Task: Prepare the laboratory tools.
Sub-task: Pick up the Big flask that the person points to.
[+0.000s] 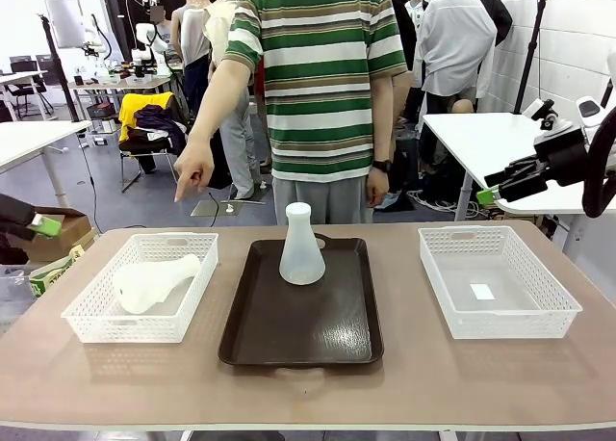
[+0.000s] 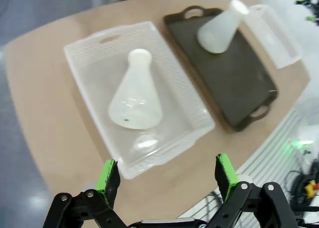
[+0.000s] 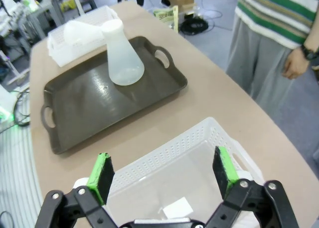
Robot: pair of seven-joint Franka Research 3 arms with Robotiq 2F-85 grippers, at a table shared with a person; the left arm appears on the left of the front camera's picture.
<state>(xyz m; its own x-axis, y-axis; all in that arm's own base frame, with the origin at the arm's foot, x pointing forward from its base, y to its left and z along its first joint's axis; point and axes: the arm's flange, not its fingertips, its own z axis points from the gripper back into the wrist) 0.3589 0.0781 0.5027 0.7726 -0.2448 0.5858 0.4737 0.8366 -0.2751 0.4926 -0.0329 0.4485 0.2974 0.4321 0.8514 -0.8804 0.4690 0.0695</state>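
One frosted conical flask (image 1: pixel 301 248) stands upright at the far end of the dark brown tray (image 1: pixel 308 335). The other flask (image 1: pixel 154 282) lies on its side in the left white basket (image 1: pixel 96 321). My left gripper (image 1: pixel 40 226) hangs open at the table's far left, above and outside that basket; its wrist view looks down on the lying flask (image 2: pixel 135 93) and the upright flask (image 2: pixel 222 24). My right gripper (image 1: pixel 489 194) is open, raised beyond the right basket (image 1: pixel 500 321), with nothing between its fingers. Its wrist view shows the standing flask (image 3: pixel 122 56).
A person in a striped shirt stands at the far side, one hand (image 1: pixel 192 176) pointing down toward the left basket. The right basket (image 3: pixel 149 161) holds only a small white label. A cardboard box (image 1: pixel 63 234) sits on the floor at left.
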